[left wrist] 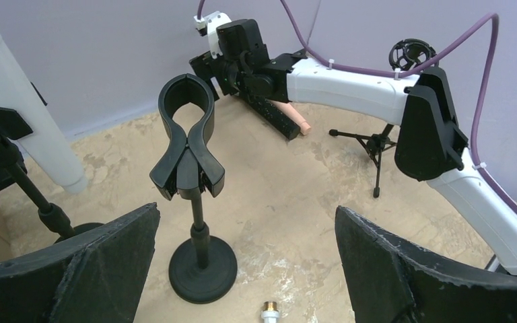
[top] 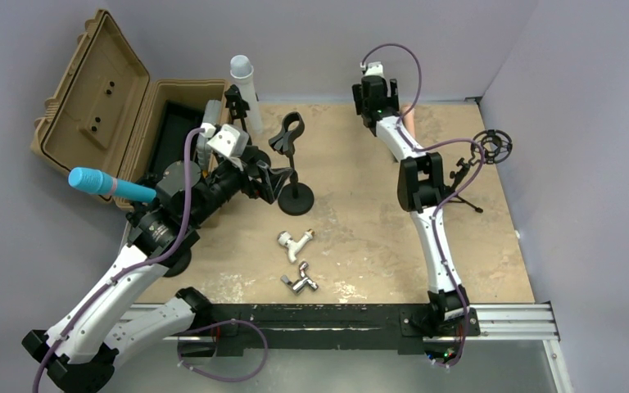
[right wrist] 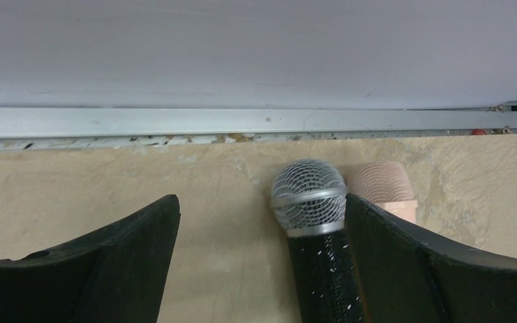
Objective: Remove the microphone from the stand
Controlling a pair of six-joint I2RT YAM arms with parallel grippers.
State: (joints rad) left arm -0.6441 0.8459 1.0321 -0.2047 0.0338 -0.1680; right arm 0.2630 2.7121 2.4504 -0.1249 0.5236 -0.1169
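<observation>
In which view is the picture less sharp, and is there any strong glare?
Right wrist: the silver-mesh microphone is sharp, the pink microphone beside it looks softer. Left wrist: the stand clip is crisp. Top external: even light, no glare.

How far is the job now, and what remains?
Done, it seems: the clip of the black round-based stand is empty, and the black microphone with the silver mesh head lies on the table at its far edge. In hand: the right gripper is open above it; the left gripper is open, facing the stand. Left: probably only pulling the right arm away.
</observation>
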